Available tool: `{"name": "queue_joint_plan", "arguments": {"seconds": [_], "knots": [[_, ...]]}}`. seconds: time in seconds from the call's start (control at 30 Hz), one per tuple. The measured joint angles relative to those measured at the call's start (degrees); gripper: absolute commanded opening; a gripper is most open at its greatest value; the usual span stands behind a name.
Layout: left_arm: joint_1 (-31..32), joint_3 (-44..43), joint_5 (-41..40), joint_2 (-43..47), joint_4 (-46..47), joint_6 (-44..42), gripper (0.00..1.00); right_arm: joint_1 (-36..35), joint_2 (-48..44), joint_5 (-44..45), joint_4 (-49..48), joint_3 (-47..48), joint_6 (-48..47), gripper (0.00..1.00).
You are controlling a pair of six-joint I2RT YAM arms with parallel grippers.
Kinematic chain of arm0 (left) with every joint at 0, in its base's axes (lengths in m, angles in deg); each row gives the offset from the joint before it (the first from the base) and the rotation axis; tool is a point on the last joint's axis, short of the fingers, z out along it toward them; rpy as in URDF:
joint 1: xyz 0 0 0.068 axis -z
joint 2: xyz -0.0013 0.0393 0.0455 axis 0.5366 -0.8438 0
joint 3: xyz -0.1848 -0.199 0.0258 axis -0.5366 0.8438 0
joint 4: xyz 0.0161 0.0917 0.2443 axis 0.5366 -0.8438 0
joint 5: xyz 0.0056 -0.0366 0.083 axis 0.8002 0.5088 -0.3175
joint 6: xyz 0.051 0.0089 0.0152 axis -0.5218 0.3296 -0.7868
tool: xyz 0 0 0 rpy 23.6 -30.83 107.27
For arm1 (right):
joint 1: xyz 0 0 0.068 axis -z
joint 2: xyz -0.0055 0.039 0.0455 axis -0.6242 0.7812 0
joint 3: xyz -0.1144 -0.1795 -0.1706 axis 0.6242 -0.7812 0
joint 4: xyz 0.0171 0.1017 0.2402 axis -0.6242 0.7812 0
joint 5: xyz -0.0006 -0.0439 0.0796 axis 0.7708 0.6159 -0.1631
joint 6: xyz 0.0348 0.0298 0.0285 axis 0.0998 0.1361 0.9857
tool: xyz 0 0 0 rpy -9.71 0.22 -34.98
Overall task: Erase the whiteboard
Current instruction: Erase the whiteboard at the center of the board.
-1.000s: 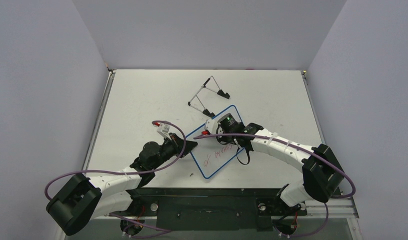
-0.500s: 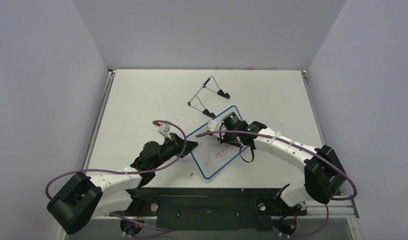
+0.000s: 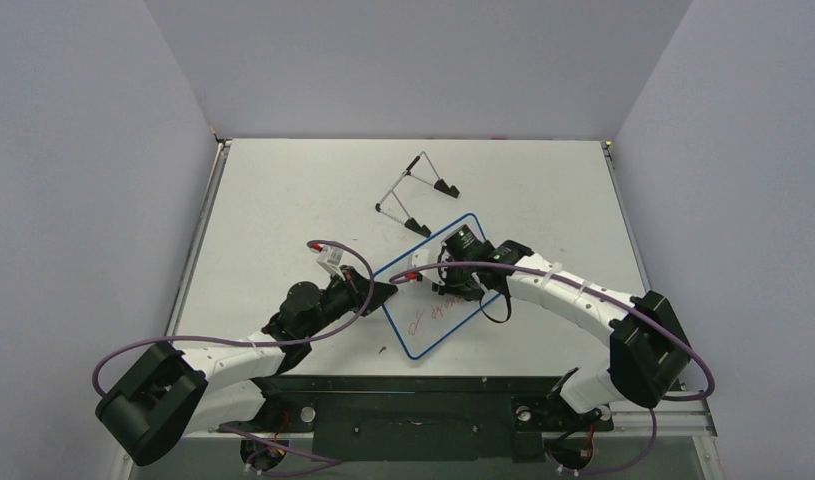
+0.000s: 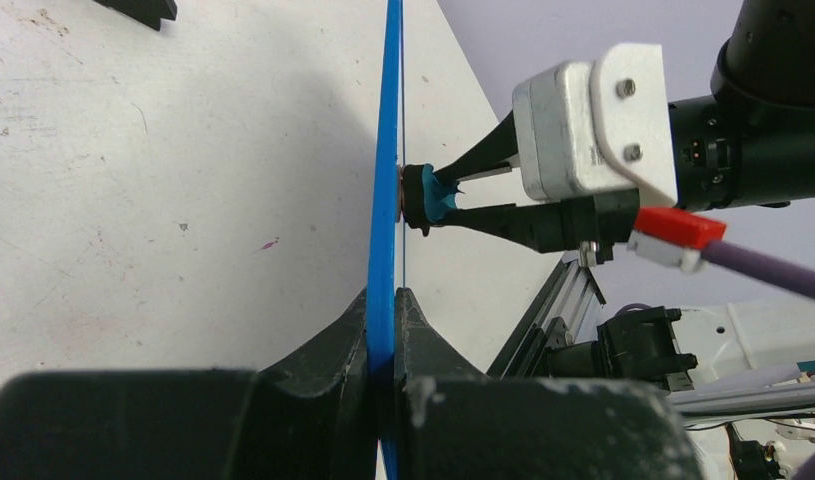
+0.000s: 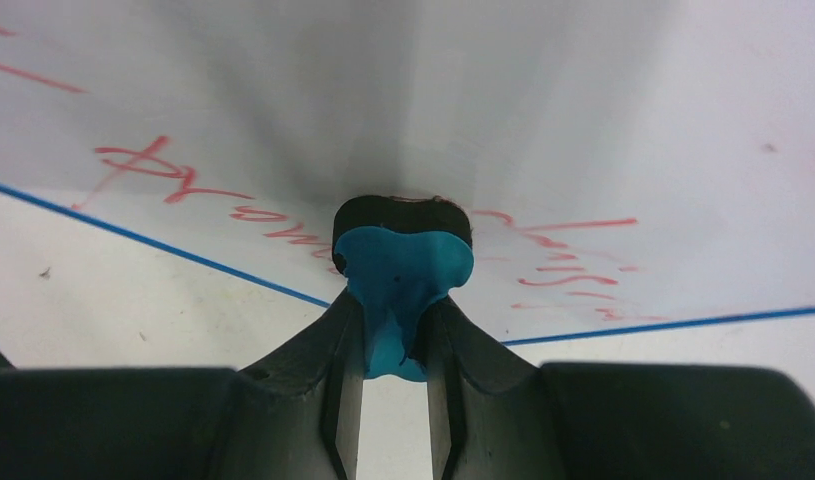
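The whiteboard (image 3: 429, 322), white with a blue rim and red writing (image 5: 188, 182), lies slanted at mid-table. My left gripper (image 3: 383, 291) is shut on its left rim, which the left wrist view shows edge-on as a blue strip (image 4: 388, 200) between my fingers (image 4: 387, 300). My right gripper (image 3: 444, 284) is shut on the small blue eraser (image 5: 403, 262). The eraser's black pad presses flat on the board's face among the red marks. The left wrist view also shows the eraser (image 4: 438, 196) touching the board.
A thin wire easel stand (image 3: 413, 190) with black feet lies just beyond the board. A small dark speck (image 3: 381, 350) sits near the board's front corner. The arm bases and a black rail (image 3: 413, 400) line the near edge.
My right gripper has slid the eraser a little toward the near edge across the writing. The left gripper has kept its hold on the rim.
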Motion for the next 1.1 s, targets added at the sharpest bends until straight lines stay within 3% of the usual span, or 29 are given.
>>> {"name": "queue_joint_plan", "arguments": {"seconds": [0.27,0.53,0.8,1.1], "knots": [[0.0,0.0,0.0,0.0,0.1,-0.2,0.0,6.5,-0.1,3.3,-5.8,0.0,6.6,0.0],[0.0,0.0,0.4,0.0,0.0,-0.2,0.0,3.1,-0.3,-1.9,-1.8,0.0,1.4,0.0],[0.0,0.0,0.4,0.2,0.0,-0.8,0.0,6.9,-0.3,-0.9,-4.8,0.0,6.2,0.0],[0.0,0.0,1.4,0.3,-0.1,-1.0,0.0,6.0,-0.8,-5.1,-1.7,0.0,2.0,0.0]]}}
